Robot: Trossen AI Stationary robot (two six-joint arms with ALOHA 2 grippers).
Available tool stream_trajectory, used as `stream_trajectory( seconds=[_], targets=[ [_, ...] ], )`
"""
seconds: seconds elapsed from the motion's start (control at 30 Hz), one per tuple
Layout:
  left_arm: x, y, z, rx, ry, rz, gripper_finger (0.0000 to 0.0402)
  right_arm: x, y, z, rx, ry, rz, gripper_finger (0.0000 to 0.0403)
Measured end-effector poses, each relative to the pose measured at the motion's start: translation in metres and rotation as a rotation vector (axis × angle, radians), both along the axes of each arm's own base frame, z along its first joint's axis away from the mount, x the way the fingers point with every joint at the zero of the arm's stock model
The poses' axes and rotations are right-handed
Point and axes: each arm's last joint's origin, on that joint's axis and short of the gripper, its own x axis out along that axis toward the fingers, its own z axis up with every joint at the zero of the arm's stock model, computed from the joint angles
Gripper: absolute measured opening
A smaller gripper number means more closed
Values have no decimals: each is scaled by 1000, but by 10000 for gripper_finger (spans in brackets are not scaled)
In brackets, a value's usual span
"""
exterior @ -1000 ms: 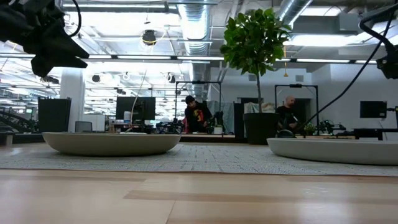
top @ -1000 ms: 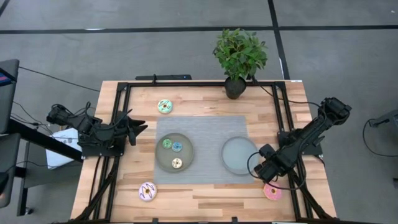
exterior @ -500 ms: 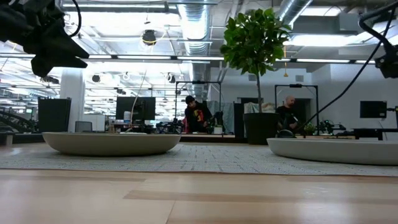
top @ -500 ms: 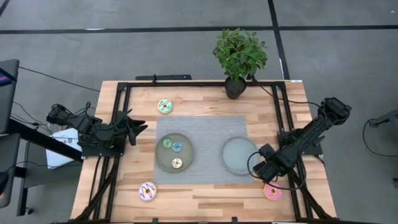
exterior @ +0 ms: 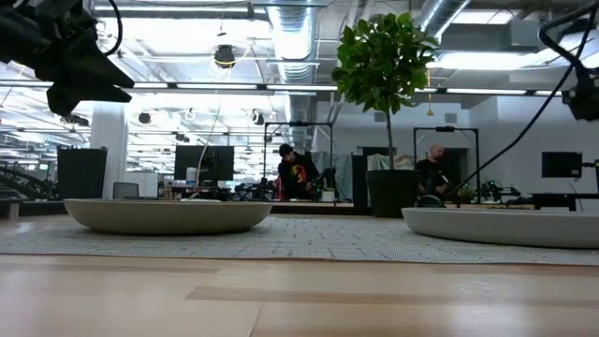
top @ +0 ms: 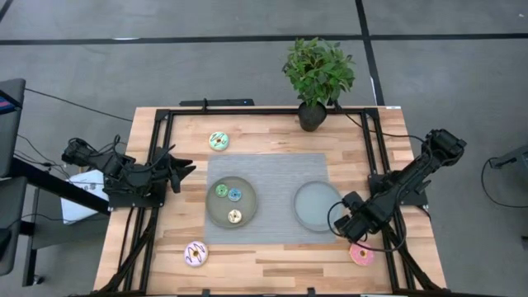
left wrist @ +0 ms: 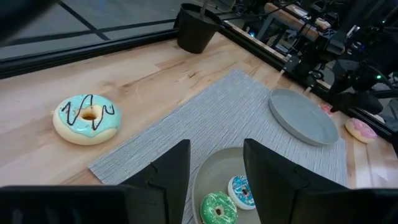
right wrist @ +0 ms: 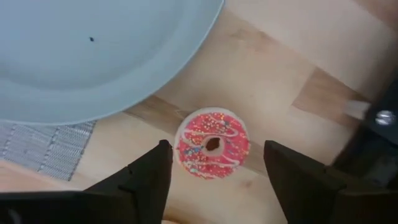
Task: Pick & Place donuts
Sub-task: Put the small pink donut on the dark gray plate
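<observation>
The right tool (right wrist: 214, 171), fingers spread, hovers directly above the pink donut (right wrist: 212, 144) beside the empty plate (right wrist: 93, 56) (left tool (left wrist: 214, 165) idle, also spread); an off-centre descent could nudge it across the surface (right wrist: 273, 56).

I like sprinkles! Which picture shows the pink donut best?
The right wrist view: the pink sprinkled ring donut lies large on the wood between the open right gripper fingers. The high view and left wrist view show it tiny; the low view misses it.

Right gripper (right wrist: 214, 171) fingers spread, pointing down, left gripper (left wrist: 214, 168) parted, hovering aside
</observation>
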Motion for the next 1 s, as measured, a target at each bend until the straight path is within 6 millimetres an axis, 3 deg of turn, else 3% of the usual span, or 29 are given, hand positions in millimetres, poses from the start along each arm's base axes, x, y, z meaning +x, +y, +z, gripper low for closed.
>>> stream_trajectory(
  seconds=[0.17,0.57,1.0],
  targets=[
    [0,0,0,-2,0,-3,142,-4,-2,-17,48,-13,-2,257],
    [0,0,0,-9,-2,-3,142,-10,-8,-28,30,1,-54,252],
    [0,0,0,8,5,-5,142,-6,-2,-22,77,8,-56,176]
  ],
)
